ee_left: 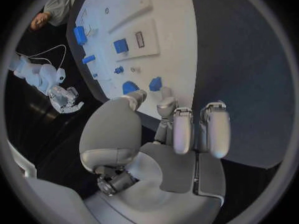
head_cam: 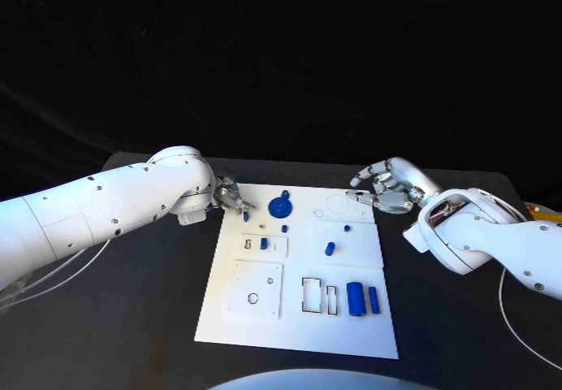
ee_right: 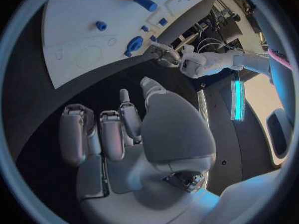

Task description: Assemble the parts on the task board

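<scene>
The board (head_cam: 235, 313) lies nearest, its long axis running away from the robot, slightly skewed. At its near right, two blue bars (head_cam: 363, 299) lie lengthwise along that axis beside an open slot. A blue gear (head_cam: 280, 205) sits at the far edge, with a small peg (head_cam: 329, 249) mid-board.

The left hand (head_cam: 231, 197) is held at the far left corner, fingers only slightly open, and a small blue part (ee_left: 155, 83) is seen just at its fingertips; whether that part is pinched cannot be told. The right hand (head_cam: 386, 187) is held loosely curled beyond the far right corner, with nothing in it.

A part could be knocked aside if the left fingers close off-centre; the board itself could also be nudged.
</scene>
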Motion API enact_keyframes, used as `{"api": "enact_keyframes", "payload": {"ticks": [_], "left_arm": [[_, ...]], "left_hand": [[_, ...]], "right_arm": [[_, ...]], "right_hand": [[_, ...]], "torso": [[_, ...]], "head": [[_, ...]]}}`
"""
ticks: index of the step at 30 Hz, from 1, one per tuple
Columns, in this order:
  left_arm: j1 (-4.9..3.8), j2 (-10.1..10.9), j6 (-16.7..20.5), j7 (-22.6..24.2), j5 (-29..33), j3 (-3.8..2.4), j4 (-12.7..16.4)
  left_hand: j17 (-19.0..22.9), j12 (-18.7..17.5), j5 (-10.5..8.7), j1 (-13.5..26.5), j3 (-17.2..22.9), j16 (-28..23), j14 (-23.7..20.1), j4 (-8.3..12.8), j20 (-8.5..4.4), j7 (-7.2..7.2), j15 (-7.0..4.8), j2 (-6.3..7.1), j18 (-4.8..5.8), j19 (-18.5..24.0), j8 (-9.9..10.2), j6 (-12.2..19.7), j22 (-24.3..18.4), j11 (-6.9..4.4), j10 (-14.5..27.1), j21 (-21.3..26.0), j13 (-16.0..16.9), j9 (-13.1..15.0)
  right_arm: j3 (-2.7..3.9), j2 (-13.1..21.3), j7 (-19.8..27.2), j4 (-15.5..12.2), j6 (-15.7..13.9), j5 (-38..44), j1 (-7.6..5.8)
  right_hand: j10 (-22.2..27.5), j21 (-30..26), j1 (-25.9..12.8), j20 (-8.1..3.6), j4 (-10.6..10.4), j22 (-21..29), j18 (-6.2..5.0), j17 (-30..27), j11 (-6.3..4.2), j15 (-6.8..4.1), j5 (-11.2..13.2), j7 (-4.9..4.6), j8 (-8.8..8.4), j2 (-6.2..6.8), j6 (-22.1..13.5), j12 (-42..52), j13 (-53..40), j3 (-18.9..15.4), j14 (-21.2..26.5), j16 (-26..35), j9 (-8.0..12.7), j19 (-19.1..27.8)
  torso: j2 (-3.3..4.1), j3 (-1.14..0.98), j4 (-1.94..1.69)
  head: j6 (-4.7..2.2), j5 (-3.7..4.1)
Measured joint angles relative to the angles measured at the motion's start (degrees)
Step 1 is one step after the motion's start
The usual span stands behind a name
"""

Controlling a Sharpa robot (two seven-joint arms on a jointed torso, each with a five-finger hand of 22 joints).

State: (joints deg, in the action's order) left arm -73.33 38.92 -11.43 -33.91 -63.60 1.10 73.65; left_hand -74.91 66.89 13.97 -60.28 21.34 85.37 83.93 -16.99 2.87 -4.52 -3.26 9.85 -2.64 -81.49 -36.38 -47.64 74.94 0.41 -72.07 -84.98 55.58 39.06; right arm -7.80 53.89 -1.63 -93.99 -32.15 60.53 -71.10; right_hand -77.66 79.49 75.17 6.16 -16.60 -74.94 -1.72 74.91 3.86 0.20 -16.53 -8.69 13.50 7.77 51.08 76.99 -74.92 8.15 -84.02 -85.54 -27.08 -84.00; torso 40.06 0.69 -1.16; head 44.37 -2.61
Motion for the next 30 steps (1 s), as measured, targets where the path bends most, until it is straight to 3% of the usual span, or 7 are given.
{"api": "enact_keyframes", "payload": {"ticks": [7,21,27,30], "left_arm": [[0.01,-0.3,-0.6,0.0,0.0,0.19,-0.2],[0.02,-0.5,-1.3,0.1,0.3,0.31,-0.4],[0.02,-0.5,-1.3,0.2,0.5,0.36,-0.5],[0.03,-0.5,-1.1,0.4,0.8,0.42,-0.5]], "left_hand": [[0.0,0.0,0.00,-2.0,0.8,0.0,0.0,0.2,0.15,-0.19,0.00,-0.76,0.00,0.1,0.3,-0.2,0.0,0.00,0.0,0.0,0.0,-0.7],[0.0,0.5,0.00,-5.2,3.3,0.0,0.0,0.3,0.14,0.12,0.00,-0.79,0.00,0.1,0.3,-0.9,0.0,0.00,0.0,0.0,0.1,-1.1],[0.0,0.7,-0.01,-11.8,9.2,0.0,0.0,1.5,0.14,0.46,0.00,-1.20,0.00,0.1,-0.7,-1.3,0.0,-0.32,0.3,0.0,0.2,-1.2],[0.0,1.2,-0.34,-14.1,14.5,0.0,0.1,1.7,0.13,0.66,-0.12,-0.04,0.00,0.1,-1.7,-0.7,0.0,-0.84,-0.2,0.0,0.5,-1.2]], "right_arm": [[0.00,0.0,0.0,0.0,0.0,0.0,0.02],[0.00,-0.1,0.0,0.1,0.1,0.0,0.05],[0.00,-0.2,-0.1,0.1,0.1,0.0,0.05],[0.00,-0.2,-0.1,0.1,0.1,0.0,0.05]], "right_hand": [[0.0,0.0,0.0,0.00,0.0,0.0,0.00,0.0,0.00,0.00,0.0,0.00,0.00,0.00,0.0,0.0,0.0,0.0,0.0,0.0,0.0,0.0],[0.0,0.0,0.0,0.00,0.0,0.0,0.00,0.0,0.00,0.00,0.0,0.00,0.00,0.00,0.0,0.0,0.0,0.0,0.0,0.0,0.0,0.0],[0.0,-0.3,0.0,0.00,0.0,0.0,0.00,0.0,0.00,0.00,0.0,0.00,0.00,0.00,0.0,0.0,0.0,0.0,0.0,0.0,-0.1,0.0],[0.0,-0.3,0.0,0.00,0.0,0.0,0.00,0.0,0.00,0.00,0.0,0.00,0.00,0.00,0.0,0.0,0.0,0.0,0.0,0.0,-0.1,0.0]], "torso": [[-0.03,-0.02,0.03],[-0.02,-0.04,0.04],[-0.02,-0.03,0.01],[-0.03,-0.03,0.03]], "head": [[0.08,0.00],[0.19,0.04],[0.28,0.09],[0.29,0.07]]}}
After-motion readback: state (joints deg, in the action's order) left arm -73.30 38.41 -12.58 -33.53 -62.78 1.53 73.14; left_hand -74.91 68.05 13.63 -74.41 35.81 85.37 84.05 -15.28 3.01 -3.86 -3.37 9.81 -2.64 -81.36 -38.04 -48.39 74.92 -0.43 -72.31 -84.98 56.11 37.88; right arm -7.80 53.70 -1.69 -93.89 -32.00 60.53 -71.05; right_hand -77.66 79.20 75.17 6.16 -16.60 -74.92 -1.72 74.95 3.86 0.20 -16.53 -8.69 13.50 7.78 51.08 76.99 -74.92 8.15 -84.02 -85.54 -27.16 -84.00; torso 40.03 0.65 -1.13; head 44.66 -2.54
